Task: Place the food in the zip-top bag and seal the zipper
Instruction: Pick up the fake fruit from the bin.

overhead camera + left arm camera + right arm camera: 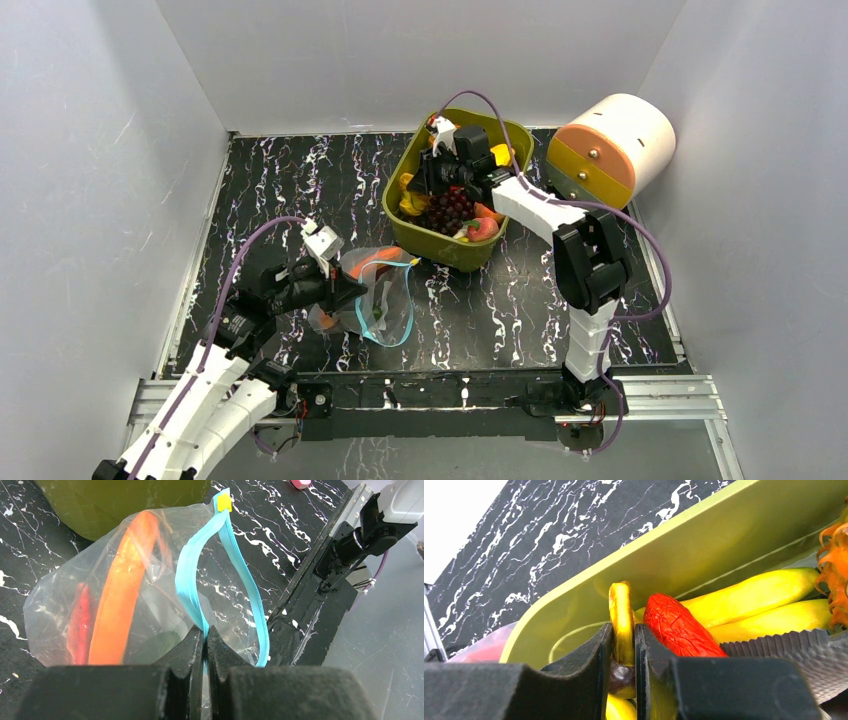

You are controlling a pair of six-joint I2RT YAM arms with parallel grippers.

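Pinched shut in the left gripper (205,632) is one lip of the teal zipper (192,580) on the single zip-top bag (60,595), which lies on the bench (280,525) just beside the olive tub (125,505), its mouth gaping. Three pieces of food show inside: one orange piece (125,590), one red piece (80,625) and one green piece. The right gripper (623,630), down in the tub, is clamped on the stem of a bunch of yellow bananas (622,610); beside it lie one red-orange piece (674,627) and two yellow bananas (749,592)
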